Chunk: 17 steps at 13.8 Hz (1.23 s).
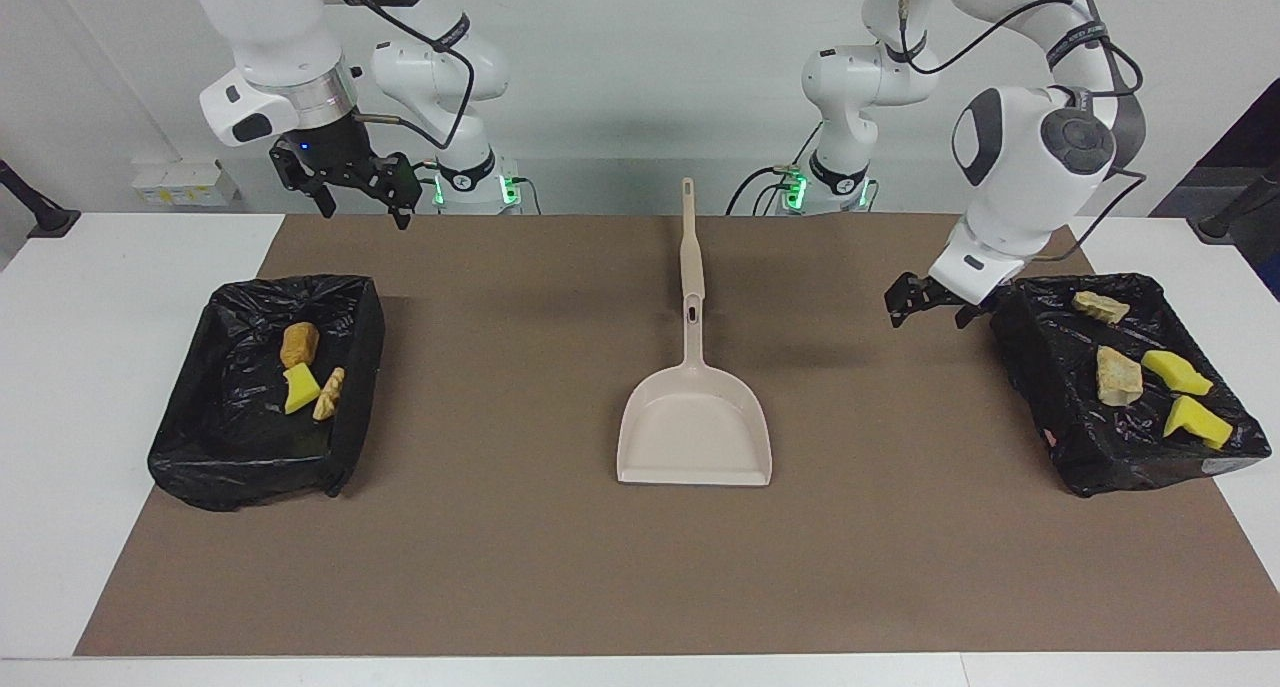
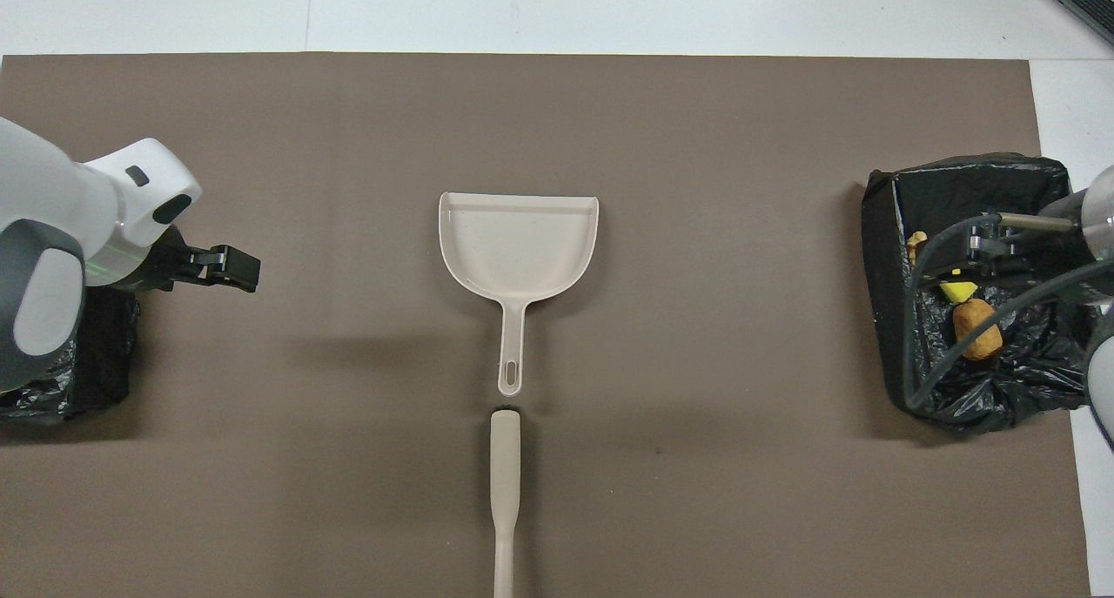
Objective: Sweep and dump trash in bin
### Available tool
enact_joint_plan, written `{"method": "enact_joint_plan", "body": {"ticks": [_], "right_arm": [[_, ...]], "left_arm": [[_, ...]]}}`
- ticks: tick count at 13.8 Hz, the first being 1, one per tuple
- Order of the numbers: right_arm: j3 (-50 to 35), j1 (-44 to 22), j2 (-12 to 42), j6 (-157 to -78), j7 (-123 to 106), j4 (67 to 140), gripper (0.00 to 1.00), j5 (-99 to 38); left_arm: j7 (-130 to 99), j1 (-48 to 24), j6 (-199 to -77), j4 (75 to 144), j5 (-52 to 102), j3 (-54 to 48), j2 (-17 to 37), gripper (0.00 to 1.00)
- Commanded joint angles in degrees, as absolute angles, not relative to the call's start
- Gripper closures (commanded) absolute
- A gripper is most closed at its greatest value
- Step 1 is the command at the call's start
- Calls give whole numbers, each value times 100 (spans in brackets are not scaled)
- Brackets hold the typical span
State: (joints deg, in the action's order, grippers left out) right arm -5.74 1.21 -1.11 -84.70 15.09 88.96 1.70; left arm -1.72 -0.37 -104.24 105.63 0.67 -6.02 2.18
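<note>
Trash sits in two bins, none of it on the brown mat [image 1: 560,567] that covers most of the white table [image 1: 90,387] and is the largest thing in view. A black-lined bin [image 1: 1040,367] at the left arm's end of the table holds four pieces: two pale stone-like lumps [image 1: 1117,375] and two yellow sponge chunks [image 1: 1196,421]. A second black-lined bin [image 1: 200,457] at the right arm's end holds three: a golden-brown bread roll [image 1: 298,344], a yellow sponge chunk [image 1: 300,388] and a small tan piece [image 1: 329,394] that may be a second roll, though it is too small to be sure.

In the middle of the mat, well apart from both bins, a beige dustpan [image 1: 694,427] lies flat with its open mouth pointing away from the robots. A beige brush handle [image 1: 689,247] lies in line with the dustpan's handle, nearer to the robots, the two ends just apart. Nothing lies between the dustpan and either bin.

Left gripper [image 1: 932,302] hangs in the air over the mat just beside the rim of its bin, jaws apart and empty. Right gripper [image 1: 352,189] waits raised high over the table, close to the second bin, jaws also apart, holding nothing.
</note>
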Motion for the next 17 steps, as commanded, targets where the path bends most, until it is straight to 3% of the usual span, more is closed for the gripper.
{"method": "enact_joint_plan", "body": {"ticks": [1,8,17], "right_arm": [[-633,211,-132,-8561,1380,8912,0,105],[-624,220,-123,-8561,1389,8903,0,105],[-624,211,-132,-8587,1389,8912,0,105]], "left_arm": [[-62,70,-9619,9873,-69,-668,149,0],[-44,70,-8649,8597,-229,-615,71,0],[-53,167,-8658,8587,237,-510,-184,0]]}}
